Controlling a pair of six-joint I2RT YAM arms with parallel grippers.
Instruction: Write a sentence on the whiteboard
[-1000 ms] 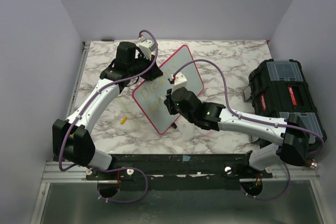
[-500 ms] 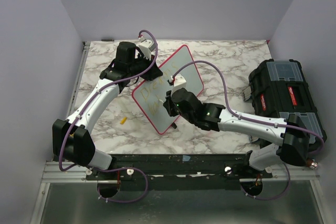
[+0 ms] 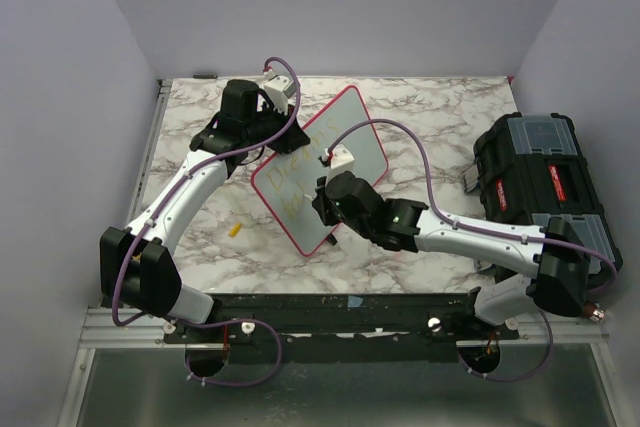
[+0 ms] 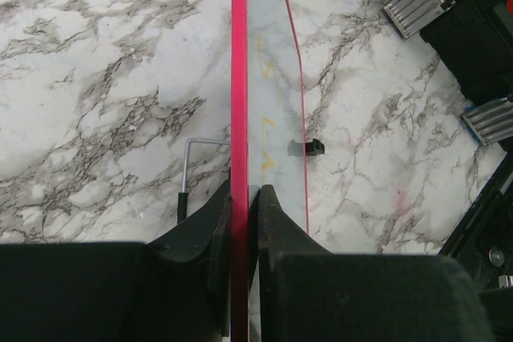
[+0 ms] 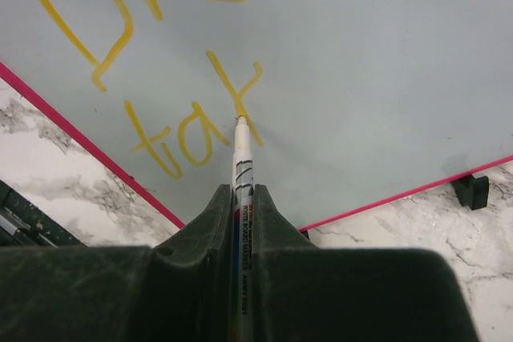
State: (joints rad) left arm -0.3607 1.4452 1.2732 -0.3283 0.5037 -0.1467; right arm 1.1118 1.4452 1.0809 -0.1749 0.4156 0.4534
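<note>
The whiteboard (image 3: pixel 345 132), white with a red-pink rim, stands tilted on the marble table. My left gripper (image 3: pixel 277 133) is shut on its left edge; in the left wrist view the jaws pinch the red rim (image 4: pixel 239 78). My right gripper (image 3: pixel 326 199) is shut on a white whiteboard marker (image 5: pixel 241 170), whose tip touches the board face (image 5: pixel 385 78). The sentence (image 5: pixel 120 30) is yellow lettering: "Dre…" on the upper line and "tak" (image 5: pixel 188 130) below it, with the tip on the last letter. It shows faintly in the top view (image 3: pixel 292 169).
A black toolbox (image 3: pixel 545 182) with red labels sits at the right edge of the table; its latches show in the left wrist view (image 4: pixel 417 6). A small yellow marker cap (image 3: pixel 235 230) lies on the marble left of the board. A black clip (image 5: pixel 471 190) sits on the board's lower edge.
My right gripper with the marker has shifted slightly left and down along the board's lower line. The left arm and the board have stayed still.
</note>
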